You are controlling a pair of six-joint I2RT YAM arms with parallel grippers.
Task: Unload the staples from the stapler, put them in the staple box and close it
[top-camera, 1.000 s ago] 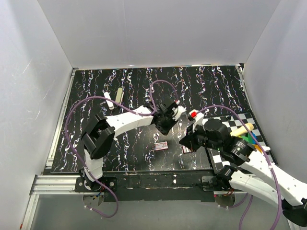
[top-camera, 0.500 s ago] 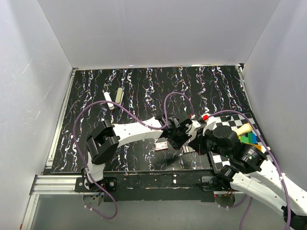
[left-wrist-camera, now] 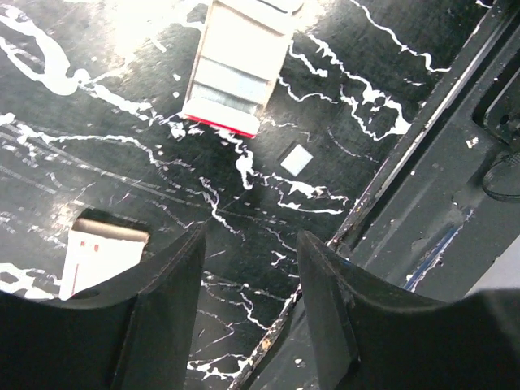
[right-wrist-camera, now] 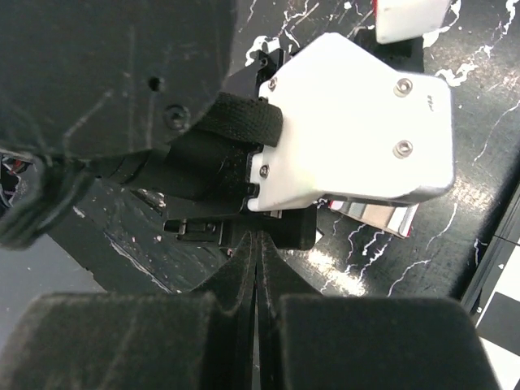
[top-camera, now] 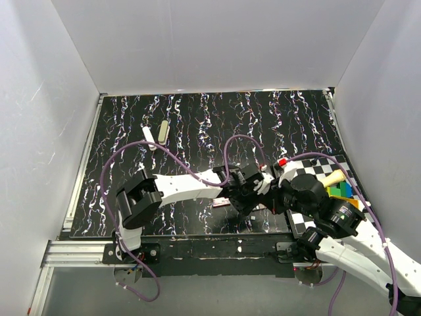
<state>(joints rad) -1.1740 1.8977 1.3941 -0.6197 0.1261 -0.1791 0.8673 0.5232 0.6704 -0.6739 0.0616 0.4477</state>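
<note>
The stapler [top-camera: 162,130], a cream oblong piece, lies at the far left of the mat, far from both grippers, with a small white piece [top-camera: 149,139] beside it. My left gripper [top-camera: 247,199] hangs open and empty over the mat near its front edge [left-wrist-camera: 250,244]. In the left wrist view an open white staple box with a red edge [left-wrist-camera: 236,73] lies ahead of the fingers. A tiny grey staple piece [left-wrist-camera: 295,159] lies near it. My right gripper [top-camera: 271,200] is shut and empty [right-wrist-camera: 257,236], close against the left wrist housing [right-wrist-camera: 357,130].
A small white and pink box [top-camera: 221,203] lies left of the left gripper and also shows in the left wrist view [left-wrist-camera: 97,260]. A checkered board [top-camera: 316,168] with a wooden-handled tool [top-camera: 333,176] and coloured pieces sits at right. The metal front rail [left-wrist-camera: 455,146] runs beside the mat's edge.
My left arm has swung right and toward the front edge, ending low beside the right gripper. The right arm shifted right, then held still.
</note>
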